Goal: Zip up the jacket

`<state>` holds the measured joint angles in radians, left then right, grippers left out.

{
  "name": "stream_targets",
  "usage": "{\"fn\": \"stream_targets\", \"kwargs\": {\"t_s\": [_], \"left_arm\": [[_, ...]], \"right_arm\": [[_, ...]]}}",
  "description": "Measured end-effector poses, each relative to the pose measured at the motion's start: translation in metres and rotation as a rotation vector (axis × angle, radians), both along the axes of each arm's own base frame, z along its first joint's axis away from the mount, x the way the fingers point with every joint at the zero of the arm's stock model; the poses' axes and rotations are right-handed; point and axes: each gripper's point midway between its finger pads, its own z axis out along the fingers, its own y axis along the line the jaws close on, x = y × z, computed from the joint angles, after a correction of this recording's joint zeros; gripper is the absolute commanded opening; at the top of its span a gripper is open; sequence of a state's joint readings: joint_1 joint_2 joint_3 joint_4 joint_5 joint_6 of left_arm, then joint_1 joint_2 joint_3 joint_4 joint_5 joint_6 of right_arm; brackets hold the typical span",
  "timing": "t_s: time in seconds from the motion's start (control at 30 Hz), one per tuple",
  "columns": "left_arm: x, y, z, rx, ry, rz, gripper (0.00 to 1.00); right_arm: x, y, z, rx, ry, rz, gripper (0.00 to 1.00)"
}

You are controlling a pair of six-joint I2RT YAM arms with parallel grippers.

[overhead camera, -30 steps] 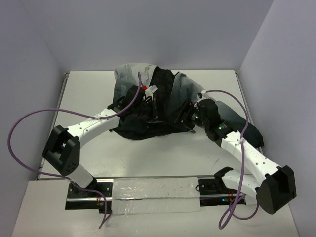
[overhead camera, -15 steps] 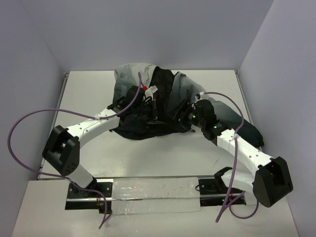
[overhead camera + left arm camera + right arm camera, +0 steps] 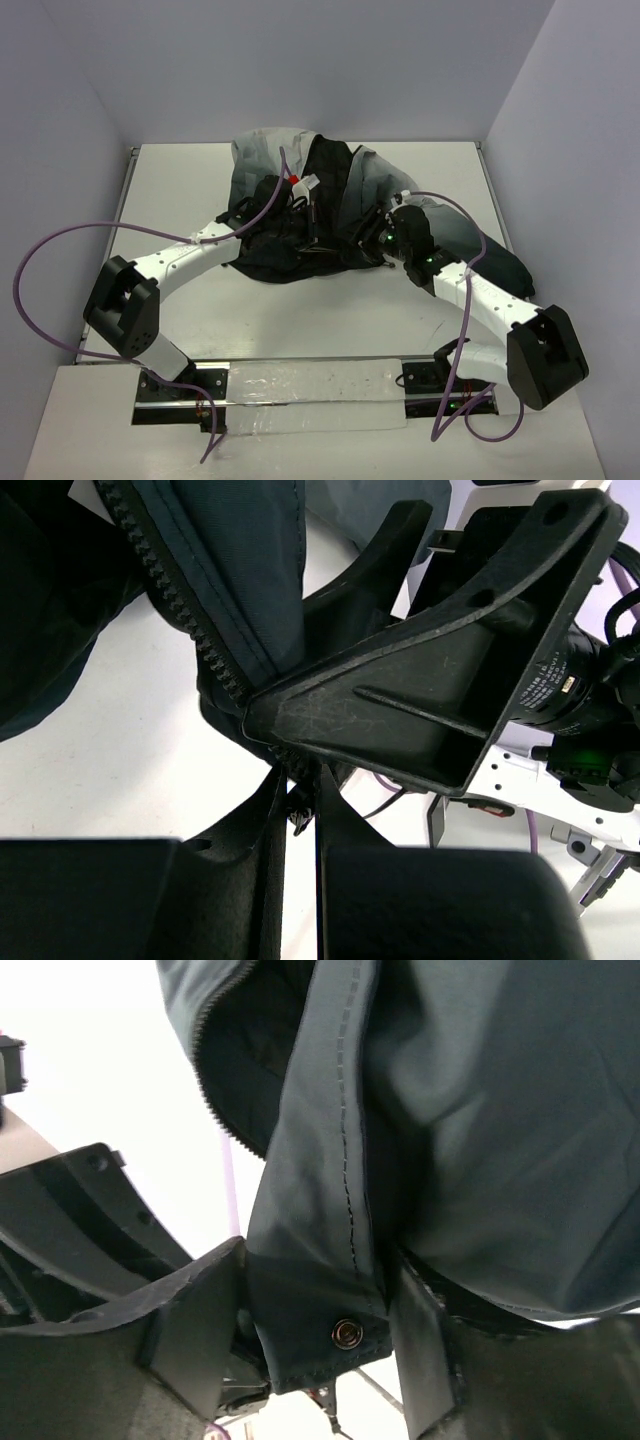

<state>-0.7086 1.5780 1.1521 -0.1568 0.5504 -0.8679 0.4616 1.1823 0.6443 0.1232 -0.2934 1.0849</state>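
On the white table (image 3: 330, 315), seen from above, the jacket (image 3: 265, 150) lies heaped in the upper middle of the frame. Its pale grey top reaches the table's back edge. A dark sleeve (image 3: 500, 262) trails toward the right edge, close under the right wall. Bare tabletop shows at the left of the heap, and in a broad strip between the heap's lower hem and the arm bases along the bottom. Both arms reach in from the lower corners and meet over the dark middle of the garment. The left gripper (image 3: 298, 207) is at the centre left and the right gripper (image 3: 367, 232) is just right of it. The two are close together, with little room between them. In the left wrist view, the left gripper (image 3: 302, 815) has its fingers nearly together, with only a thin slit between them. They pinch the bottom end of the zipper teeth (image 3: 190, 630), which climb toward the upper left of that frame. One of the right gripper's fingers (image 3: 400, 710) crosses just above, almost touching that end. In the right wrist view, the right gripper (image 3: 315, 1305) has its fingers apart. They flank a hem corner that carries a metal snap (image 3: 347, 1332). Whether they press the cloth cannot be told. A purple cable (image 3: 35, 270) loops out past the table's left edge.
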Motion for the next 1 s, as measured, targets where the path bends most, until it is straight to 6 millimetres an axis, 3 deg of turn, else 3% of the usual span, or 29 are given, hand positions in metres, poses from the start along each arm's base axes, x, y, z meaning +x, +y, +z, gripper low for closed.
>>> {"fn": "stream_targets", "kwargs": {"t_s": [0.2, 0.4, 0.53, 0.63, 0.7, 0.77, 0.83, 0.9, 1.0], "left_arm": [[0.000, -0.001, 0.001, -0.006, -0.004, -0.005, 0.00], [0.000, -0.001, 0.001, -0.008, -0.008, -0.008, 0.00], [0.000, -0.001, 0.001, -0.006, -0.012, -0.011, 0.00], [0.000, -0.001, 0.000, -0.006, -0.014, -0.012, 0.00], [-0.001, -0.001, 0.001, -0.006, -0.016, -0.014, 0.13], [-0.001, -0.001, 0.000, -0.005, -0.021, -0.018, 0.32], [-0.001, 0.000, -0.001, 0.005, -0.030, -0.022, 0.76], [-0.001, 0.002, -0.004, 0.023, -0.043, -0.026, 0.93], [-0.001, 0.007, -0.011, 0.064, -0.047, -0.024, 0.96]], "right_arm": [[0.001, 0.004, 0.009, 0.042, -0.021, 0.008, 0.52], [0.000, 0.006, 0.011, 0.068, -0.021, 0.011, 0.25], [0.000, 0.006, 0.015, 0.076, -0.030, 0.010, 0.16], [0.000, 0.004, 0.018, 0.074, -0.039, 0.007, 0.03], [-0.001, 0.003, 0.019, 0.071, -0.045, 0.004, 0.00], [-0.002, 0.002, 0.020, 0.066, -0.049, 0.002, 0.00], [-0.002, 0.001, 0.020, 0.060, -0.050, 0.000, 0.00], [-0.002, 0.000, 0.019, 0.053, -0.053, -0.003, 0.00], [-0.002, 0.000, 0.019, 0.046, -0.057, -0.003, 0.00]]}}
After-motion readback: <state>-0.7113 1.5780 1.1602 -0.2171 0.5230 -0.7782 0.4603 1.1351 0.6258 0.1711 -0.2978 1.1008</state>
